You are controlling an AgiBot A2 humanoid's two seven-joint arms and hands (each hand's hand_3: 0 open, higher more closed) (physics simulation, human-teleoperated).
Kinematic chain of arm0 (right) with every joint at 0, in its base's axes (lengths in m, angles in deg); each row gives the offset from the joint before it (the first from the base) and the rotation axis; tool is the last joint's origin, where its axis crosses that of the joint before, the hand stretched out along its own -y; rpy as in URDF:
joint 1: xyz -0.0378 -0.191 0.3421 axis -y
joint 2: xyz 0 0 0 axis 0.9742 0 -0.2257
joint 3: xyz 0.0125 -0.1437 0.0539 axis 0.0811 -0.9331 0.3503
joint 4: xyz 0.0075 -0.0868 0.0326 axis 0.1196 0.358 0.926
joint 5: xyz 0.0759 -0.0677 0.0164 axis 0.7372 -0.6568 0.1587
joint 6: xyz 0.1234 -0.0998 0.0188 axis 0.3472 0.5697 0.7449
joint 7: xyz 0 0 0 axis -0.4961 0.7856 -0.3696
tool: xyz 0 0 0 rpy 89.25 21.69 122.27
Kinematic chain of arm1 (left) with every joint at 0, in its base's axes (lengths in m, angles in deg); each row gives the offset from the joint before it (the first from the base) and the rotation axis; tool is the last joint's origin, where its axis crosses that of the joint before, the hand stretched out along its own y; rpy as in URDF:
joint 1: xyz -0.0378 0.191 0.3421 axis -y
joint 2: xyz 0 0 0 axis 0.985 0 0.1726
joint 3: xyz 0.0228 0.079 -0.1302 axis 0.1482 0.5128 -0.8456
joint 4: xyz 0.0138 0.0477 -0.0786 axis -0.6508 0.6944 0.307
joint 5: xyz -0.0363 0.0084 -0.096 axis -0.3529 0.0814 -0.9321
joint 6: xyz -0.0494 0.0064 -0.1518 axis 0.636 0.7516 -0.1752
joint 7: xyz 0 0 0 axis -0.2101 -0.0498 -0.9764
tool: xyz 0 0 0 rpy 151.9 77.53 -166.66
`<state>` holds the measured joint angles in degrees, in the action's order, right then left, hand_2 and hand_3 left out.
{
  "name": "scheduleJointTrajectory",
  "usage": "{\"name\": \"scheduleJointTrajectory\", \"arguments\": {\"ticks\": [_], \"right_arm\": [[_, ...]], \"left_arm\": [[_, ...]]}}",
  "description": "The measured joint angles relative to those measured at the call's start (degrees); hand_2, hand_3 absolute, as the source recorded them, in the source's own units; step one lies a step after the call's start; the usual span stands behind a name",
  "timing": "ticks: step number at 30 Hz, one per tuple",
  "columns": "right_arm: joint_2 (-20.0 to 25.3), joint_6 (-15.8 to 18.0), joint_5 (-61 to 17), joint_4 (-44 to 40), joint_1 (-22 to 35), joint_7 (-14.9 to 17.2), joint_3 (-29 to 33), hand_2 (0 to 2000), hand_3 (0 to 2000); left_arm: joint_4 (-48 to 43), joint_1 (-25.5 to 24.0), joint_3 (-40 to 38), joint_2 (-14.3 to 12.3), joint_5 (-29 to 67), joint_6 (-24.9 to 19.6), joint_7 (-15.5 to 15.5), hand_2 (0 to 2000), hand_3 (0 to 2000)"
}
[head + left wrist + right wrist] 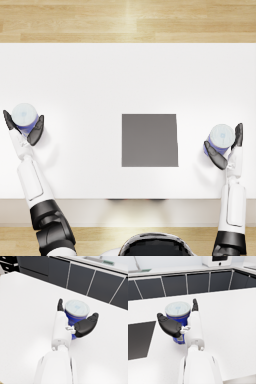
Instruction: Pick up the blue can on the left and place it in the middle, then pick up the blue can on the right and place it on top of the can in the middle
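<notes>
The left blue can (25, 116) with a pale lid stands on the white table (100, 80) at its far left. My left hand (34, 132) cups it, thumb on one side and fingers on the other, spread and not closed on it. In the left wrist view the can (76, 312) stands upright between the thumb (86, 325) and the fingers. The right blue can (221, 137) stands at the far right, and my right hand (220, 159) brackets it the same way. In the right wrist view the can (178, 317) is upright beside the thumb (169, 326).
A dark grey square mat (150, 140) lies flat in the middle of the table between the two cans, also seen in the right wrist view as a mat (138, 338). Dark cabinets (100, 283) stand beyond the table's far edge.
</notes>
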<state>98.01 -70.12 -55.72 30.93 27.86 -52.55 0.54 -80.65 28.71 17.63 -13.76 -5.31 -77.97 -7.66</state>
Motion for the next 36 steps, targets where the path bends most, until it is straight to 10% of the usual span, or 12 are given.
{"name": "scheduleJointTrajectory", "arguments": {"ticks": [12,13,14,15,18,36], "right_arm": [[0.82,-0.09,-0.04,-7.89,3.53,-0.02,-1.4,0,0],[0.87,-0.09,-0.03,-8.29,3.81,-0.02,-1.56,0,0],[0.93,-0.09,-0.04,-8.42,3.94,-0.02,-1.66,1361,327],[0.97,0.79,-0.05,-8.36,3.91,-0.08,-1.62,2000,653],[1.26,3.02,-0.03,-7.25,3.39,-0.13,-1.39,2000,1520],[2.75,4.14,-0.02,15.55,3.55,-0.58,-5.25,2000,1520]], "left_arm": [[9.85,4.85,1.74,0.97,0.01,-0.01,0.0,0,0],[10.58,5.23,1.96,1.04,0.01,-0.02,0.0,1361,327],[11.09,5.51,2.14,1.1,0.01,-0.29,-0.01,2000,653],[11.01,5.47,2.11,1.07,0.02,-0.68,0.04,2000,980],[8.38,4.24,1.93,0.75,0.01,-0.97,0.16,2000,1520],[-29.79,-6.98,18.3,-1.86,0.01,-2.35,0.23,2000,1520]]}}
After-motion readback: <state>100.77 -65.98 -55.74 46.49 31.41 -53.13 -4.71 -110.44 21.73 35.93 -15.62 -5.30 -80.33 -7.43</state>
